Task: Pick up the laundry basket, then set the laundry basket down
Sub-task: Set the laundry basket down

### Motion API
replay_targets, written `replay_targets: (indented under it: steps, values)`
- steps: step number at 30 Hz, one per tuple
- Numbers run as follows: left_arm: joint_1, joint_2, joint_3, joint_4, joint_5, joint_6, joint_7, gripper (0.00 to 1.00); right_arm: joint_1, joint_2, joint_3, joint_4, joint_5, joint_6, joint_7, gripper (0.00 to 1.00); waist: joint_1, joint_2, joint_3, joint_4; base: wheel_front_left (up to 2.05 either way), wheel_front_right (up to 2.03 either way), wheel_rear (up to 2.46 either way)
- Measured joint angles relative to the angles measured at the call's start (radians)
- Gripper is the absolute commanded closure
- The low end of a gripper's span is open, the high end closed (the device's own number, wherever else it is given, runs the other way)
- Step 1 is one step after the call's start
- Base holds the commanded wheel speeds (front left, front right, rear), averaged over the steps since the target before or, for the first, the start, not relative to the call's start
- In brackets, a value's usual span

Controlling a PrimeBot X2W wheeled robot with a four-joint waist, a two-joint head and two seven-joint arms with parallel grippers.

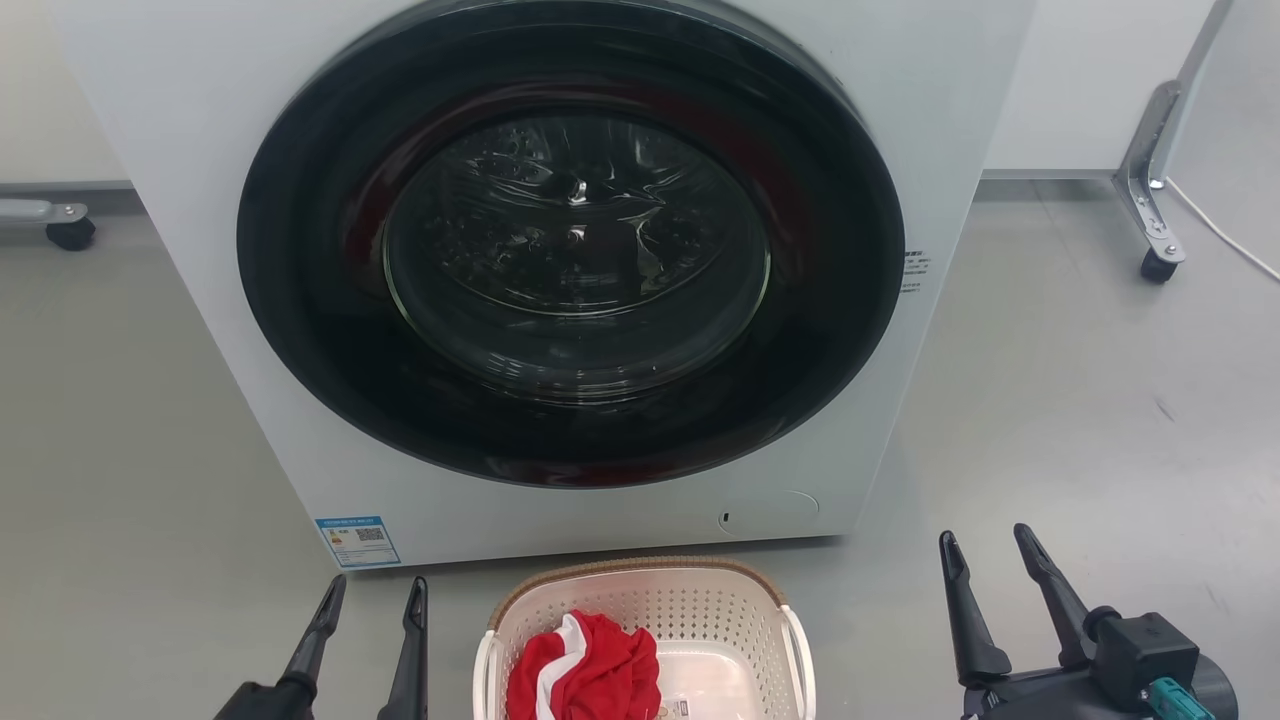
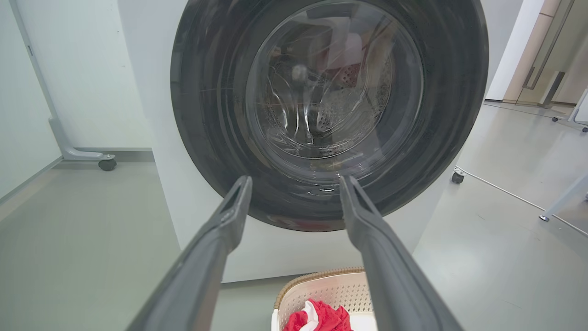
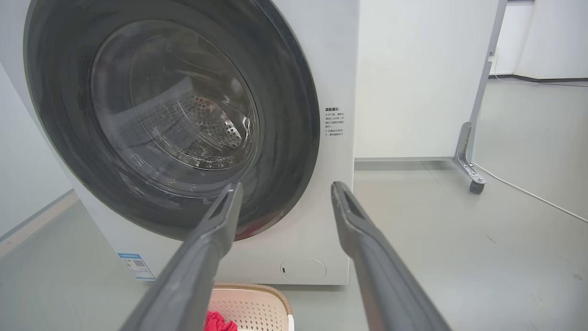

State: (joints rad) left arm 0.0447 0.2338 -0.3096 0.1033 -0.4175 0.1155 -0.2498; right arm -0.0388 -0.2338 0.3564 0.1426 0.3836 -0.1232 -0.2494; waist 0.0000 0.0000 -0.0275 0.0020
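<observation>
ROBOT AT THE WASHER: The left tool (image 1: 377,585) and the right tool (image 1: 986,540) hang low over the grey floor (image 1: 1050,400). Each has its two long dark fingers spread well apart with nothing between them. Between the two tools, touching neither, the laundry basket (image 1: 640,568) stands on the floor, with its brown woven-look rim toward the machine and a white handle on either side. A crumpled red-and-white garment (image 1: 590,670) lies in the basket's left half, leaving part of the pale bottom bare. Just behind the basket rises a white front-loading washing machine (image 1: 200,150). Its round dark-rimmed door (image 1: 570,250) is closed, and the steel drum shows through the glass. A blue label (image 1: 357,541) sits at the lower left of the machine's front and a rounded flap (image 1: 768,511) at the lower right. Farther back on the right, a metal stand leg (image 1: 1150,190) on a black castor stands before a white panel, with a white cable (image 1: 1225,235) trailing on the floor beside it.
</observation>
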Motion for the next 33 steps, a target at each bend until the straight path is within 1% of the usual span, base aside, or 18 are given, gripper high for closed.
replay_targets:
  steps: [7, 22, 33]
  values:
    - [0.03, 0.0, 0.015, -0.025, 0.002, 0.002, 0.002, 0.0, 0.032, 0.002, -0.026, -0.054, -0.018, -0.001, 0.0, 0.0, 0.0, 0.0, -0.003, -0.003, 0.0, 0.0, 0.0]
    - [0.063, -0.013, 0.046, -0.055, 0.015, 0.009, 0.056, 0.0, 0.074, 0.022, -0.078, -0.076, -0.052, -0.001, 0.0, 0.0, 0.0, 0.0, -0.002, -0.003, 0.0, 0.0, 0.0]
    - [0.065, -0.018, 0.058, -0.075, 0.045, 0.009, 0.087, 0.0, 0.081, 0.04, -0.092, -0.097, -0.077, -0.001, 0.003, 0.0, 0.0, 0.0, 0.002, 0.001, 0.0, 0.0, 0.0]
